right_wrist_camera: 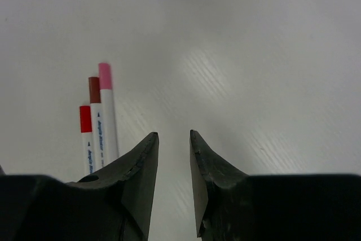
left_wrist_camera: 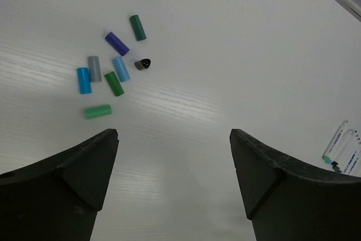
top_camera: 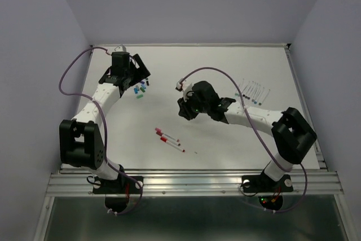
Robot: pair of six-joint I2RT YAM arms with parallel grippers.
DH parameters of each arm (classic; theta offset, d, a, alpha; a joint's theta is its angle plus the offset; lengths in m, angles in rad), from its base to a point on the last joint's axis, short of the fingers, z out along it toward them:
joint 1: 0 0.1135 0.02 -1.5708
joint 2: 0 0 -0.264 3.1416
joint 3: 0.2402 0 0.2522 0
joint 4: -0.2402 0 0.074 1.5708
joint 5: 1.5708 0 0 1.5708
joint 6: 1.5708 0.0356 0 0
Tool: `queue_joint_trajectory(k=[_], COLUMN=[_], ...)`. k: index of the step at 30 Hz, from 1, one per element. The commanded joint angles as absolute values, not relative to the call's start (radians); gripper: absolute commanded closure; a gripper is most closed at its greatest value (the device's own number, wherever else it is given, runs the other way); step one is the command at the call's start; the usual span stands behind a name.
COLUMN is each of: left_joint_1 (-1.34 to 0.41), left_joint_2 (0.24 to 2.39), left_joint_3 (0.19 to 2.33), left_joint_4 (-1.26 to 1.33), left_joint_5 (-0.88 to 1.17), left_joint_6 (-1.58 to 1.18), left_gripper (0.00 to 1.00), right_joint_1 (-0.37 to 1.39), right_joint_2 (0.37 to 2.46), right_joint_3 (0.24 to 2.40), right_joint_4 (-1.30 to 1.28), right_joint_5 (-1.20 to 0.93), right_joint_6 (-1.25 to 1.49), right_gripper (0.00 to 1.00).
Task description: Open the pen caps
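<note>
Pen caps (left_wrist_camera: 120, 69), eight of them loose in blues, greens, purple, grey and black, lay on the desk (left_wrist_camera: 225, 55) just ahead of the left fingers (left_wrist_camera: 84, 179), which stood wide apart and empty. The right fingers (right_wrist_camera: 141, 179) hung a narrow gap apart, holding nothing, beside three capped pens (right_wrist_camera: 106, 117). A row of pens (top_camera: 254, 91) lay well off to the right.
</note>
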State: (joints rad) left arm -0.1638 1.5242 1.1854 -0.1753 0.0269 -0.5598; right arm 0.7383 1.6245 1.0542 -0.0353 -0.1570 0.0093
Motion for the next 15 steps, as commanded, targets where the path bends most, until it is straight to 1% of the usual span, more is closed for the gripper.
queue_joint_trajectory(k=[1, 7, 15], left_joint_1=[-0.17, -0.17, -0.17], left_joint_2=[1.445, 1.419, 1.42], left_joint_3=[1.152, 1.109, 1.092], left_joint_4=[-0.155, -0.155, -0.146], left_joint_5=[0.028, 0.021, 0.026], left_joint_6=[-0.549, -0.551, -0.549], left_gripper=[0.08, 0.07, 0.07], right_joint_1=[0.813, 0.916, 0.971], right_joint_2=[1.692, 1.818, 1.885], right_joint_3=[1.106, 1.201, 1.249], right_joint_4=[0.02, -0.04, -0.08], right_joint_5=[-0.232, -0.17, -0.146], right_joint_6=[-0.058, -0.093, -0.127], right_gripper=[0.65, 0.65, 0.64])
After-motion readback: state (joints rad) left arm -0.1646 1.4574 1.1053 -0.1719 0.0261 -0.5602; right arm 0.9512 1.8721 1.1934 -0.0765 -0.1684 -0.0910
